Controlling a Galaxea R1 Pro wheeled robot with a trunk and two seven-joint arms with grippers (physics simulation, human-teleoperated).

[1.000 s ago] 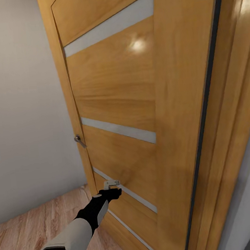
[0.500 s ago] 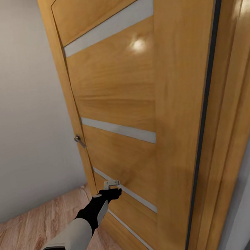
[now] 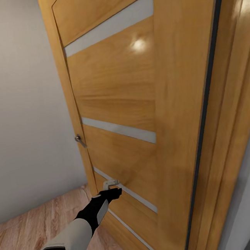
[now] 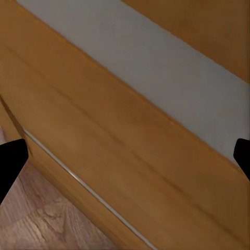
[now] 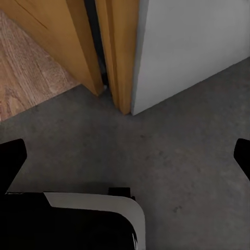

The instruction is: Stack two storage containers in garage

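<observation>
Garage floor [image 5: 172,156]: grey concrete beside wooden door [image 3: 117,94].

A tall honey-coloured wooden door [image 3: 118,102] with slanting frosted grey strips stands ajar against a plain pale grey wall [image 3: 22,105], a small metal lever handle [image 3: 80,141] on its edge. The left arm's black hand [image 3: 113,188] reaches to the door's lower part, above a light wood-plank floor [image 3: 32,232]. Whether its fingers are apart is not clear.
</observation>
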